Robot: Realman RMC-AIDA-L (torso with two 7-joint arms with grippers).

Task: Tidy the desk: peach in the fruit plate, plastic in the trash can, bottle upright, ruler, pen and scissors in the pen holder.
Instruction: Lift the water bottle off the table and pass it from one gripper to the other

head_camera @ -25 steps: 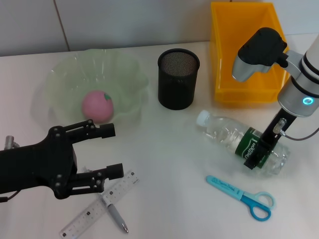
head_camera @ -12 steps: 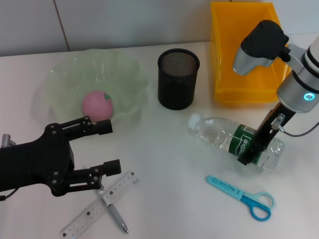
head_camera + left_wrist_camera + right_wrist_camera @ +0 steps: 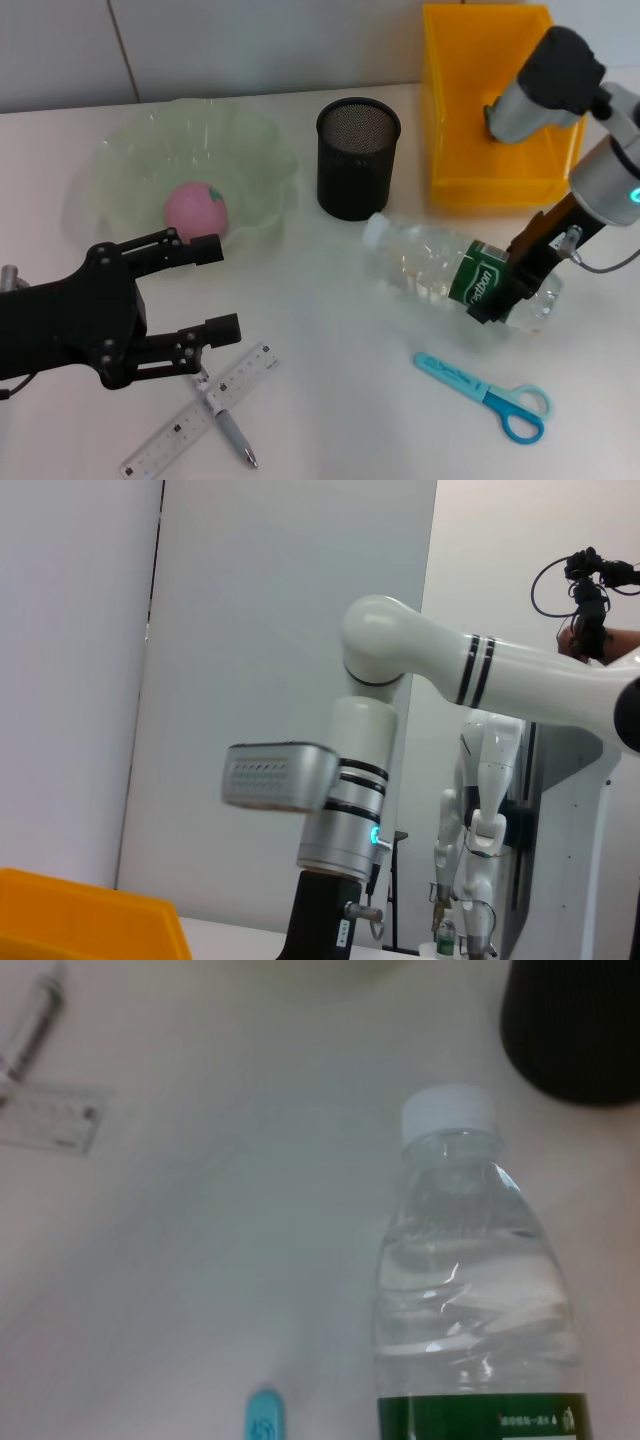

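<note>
Bottle (image 3: 455,277) at centre right of the head view lies tilted, white cap toward the black mesh pen holder (image 3: 357,157) and base end lower right, with the right gripper (image 3: 497,297) clamped across its green label. In the right wrist view the bottle (image 3: 473,1290) fills the lower right, cap pointing toward the dark pen holder (image 3: 575,1025) in the upper right corner, and the tip of the blue scissors (image 3: 264,1419) shows at the bottom edge. Scissors (image 3: 487,394) lie flat at lower right of the head view, just below the bottle and apart from it. Behind the right arm, at upper right, stands the yellow bin (image 3: 489,103). At upper left the pink peach (image 3: 196,212) sits inside the pale green fruit plate (image 3: 125,159). The left gripper (image 3: 205,285) hovers at lower left with its fingers spread apart and holding nothing, just above the ruler (image 3: 198,411) and the pen (image 3: 229,429), which cross each other near the bottom edge.
</note>
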